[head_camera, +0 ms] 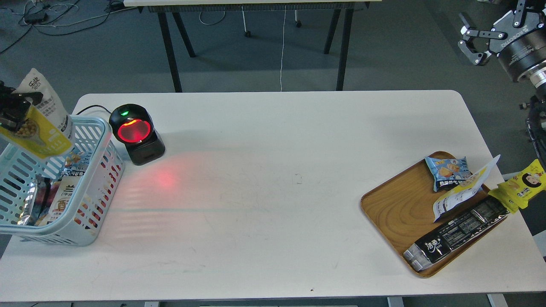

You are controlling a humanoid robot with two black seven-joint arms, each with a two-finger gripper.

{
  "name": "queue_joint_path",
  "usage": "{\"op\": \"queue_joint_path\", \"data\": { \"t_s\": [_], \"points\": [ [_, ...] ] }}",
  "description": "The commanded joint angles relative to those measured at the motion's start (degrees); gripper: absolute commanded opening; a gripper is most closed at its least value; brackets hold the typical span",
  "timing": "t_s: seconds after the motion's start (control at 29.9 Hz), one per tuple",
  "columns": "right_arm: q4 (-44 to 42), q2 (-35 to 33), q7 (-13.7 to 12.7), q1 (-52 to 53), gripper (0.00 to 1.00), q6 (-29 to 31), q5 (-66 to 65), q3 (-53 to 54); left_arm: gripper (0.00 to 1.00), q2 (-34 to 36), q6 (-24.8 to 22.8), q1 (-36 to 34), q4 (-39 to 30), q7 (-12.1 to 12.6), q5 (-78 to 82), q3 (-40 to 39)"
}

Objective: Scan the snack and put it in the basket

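My left gripper [15, 113] is at the far left edge, shut on the snack [40, 115], a small pouch with a yellow front, a round picture of tan balls and a white top. It holds the pouch just above the far rim of the light blue basket [96, 170], which holds several packets. The black scanner [135, 133] stands right of the basket and glows red, with a green light on top. My right gripper [471, 42] is open and empty, raised off the table at the top right.
A brown wooden tray [394, 207] at the right holds a light-blue snack packet [448, 170], a white-and-yellow pouch [463, 189] and a long black packet [456, 234]. A yellow packet [522, 183] overhangs the table's right edge. The scanner throws a red patch [167, 179] on the table.
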Motion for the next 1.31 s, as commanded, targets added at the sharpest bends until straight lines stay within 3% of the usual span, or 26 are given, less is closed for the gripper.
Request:
{"op": "queue_joint_path", "data": {
  "t_s": [0.0, 0.07, 0.13, 0.17, 0.23, 0.37, 0.67, 0.94, 1.0, 1.21, 1.27],
  "points": [
    [0.0, -0.19, 0.0, -0.08, 0.99, 0.08, -0.08, -0.01, 0.26, -0.01, -0.39, -0.08, -0.39, 0.0, -0.26, 0.06],
    [0.09, -0.19, 0.0, -0.08, 0.99, 0.08, -0.08, -0.01, 0.43, -0.36, 0.14, -0.08, -0.39, 0.0, -0.87, -0.29],
    [0.09, -0.19, 0.0, -0.08, 0.99, 0.08, -0.08, -0.01, 0.82, -0.89, 0.32, -0.26, -0.39, 0.0, -4.98, -0.73],
    [0.09, -0.19, 0.0, -0.08, 0.99, 0.08, -0.08, -0.01, 0.93, -1.15, 0.32, -0.35, -0.31, 0.0, -8.66, -1.0],
    [0.0, -0.27, 0.0, 0.35, 0.99, 0.08, -0.08, -0.01, 0.98, -2.12, -0.21, -0.7, 0.22, 0.0, -20.15, -1.87],
    [-0.61, -0.36, 0.0, 1.59, 0.99, -0.27, -0.17, 0.34, 0.99, -5.01, -0.56, -1.84, 2.85, 0.0, -38.02, -2.75],
    [-2.72, 0.6, 0.0, 1.68, 0.98, -3.08, 0.27, 9.47, 0.99, -18.8, -2.58, -3.51, 10.41, 0.0, -71.06, -3.02],
    [-7.98, 6.22, -5.58, 1.32, 0.98, -3.79, 0.62, 16.25, 0.99, -34.62, -9.07, -3.86, 23.67, 0.0, -99.19, -11.36],
    [-9.66, 8.07, -7.69, 1.24, 0.98, -3.61, 0.97, 17.65, 0.99, -38.4, -12.5, -3.86, 27.45, 1.54, -104.39, -13.99],
    [-14.58, 13.51, -12.08, 0.89, 0.99, -2.21, 1.15, 20.64, 0.99, -48.42, -12.57, -3.86, 39.57, 4.53, -113.62, -20.59],
    [-17.21, 15.62, -13.32, 0.89, 0.99, -0.37, 1.15, 21.0, 0.99, -52.2, -12.57, -4.21, 44.5, 6.63, -116.52, -22.44]
  ]
}}
